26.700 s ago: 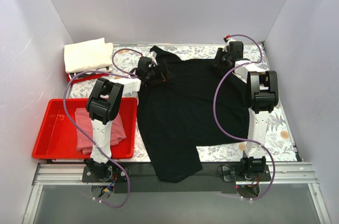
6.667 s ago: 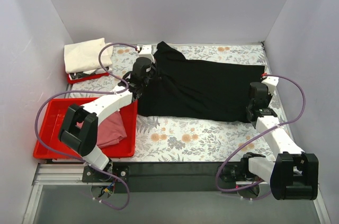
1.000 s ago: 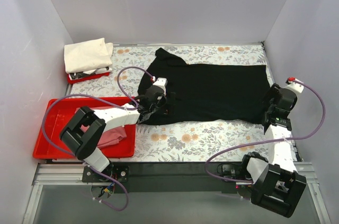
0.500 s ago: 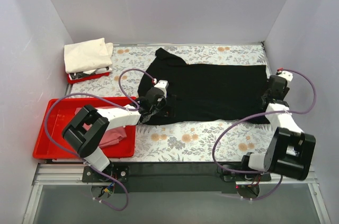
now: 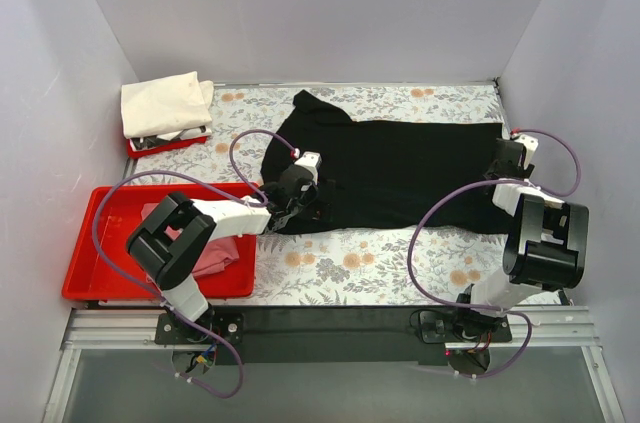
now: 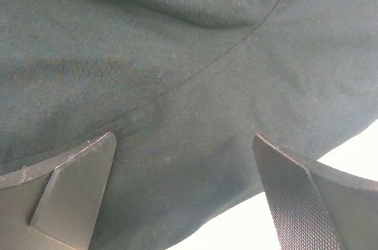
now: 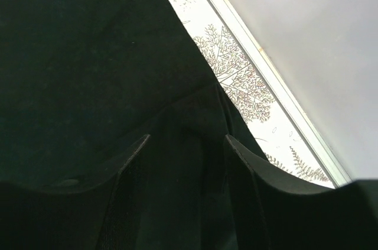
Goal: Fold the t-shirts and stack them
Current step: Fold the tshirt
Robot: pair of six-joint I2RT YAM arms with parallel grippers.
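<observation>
The black t-shirt (image 5: 400,171) lies folded into a wide band across the middle of the floral table. My left gripper (image 5: 300,199) sits low over the shirt's near left edge; in the left wrist view the gripper (image 6: 183,138) is open, with black cloth (image 6: 177,55) spread under its jaws. My right gripper (image 5: 504,157) is at the shirt's right end; in the right wrist view it (image 7: 187,138) is open over a ridge of black cloth (image 7: 88,55). The pink t-shirt (image 5: 212,253) lies in the red tray. The cream-white t-shirt (image 5: 163,103) lies folded at the back left.
A large red tray (image 5: 95,253) stands at the near left, a small red tray (image 5: 150,147) under the cream shirt. White walls close in the left, back and right; the right wall's base rail (image 7: 266,67) runs close to my right gripper. Purple cables loop over both arms.
My right gripper has swung from the shirt's back edge out to its right end. My left gripper has moved toward the front. Much earlier the shirt lay spread open.
</observation>
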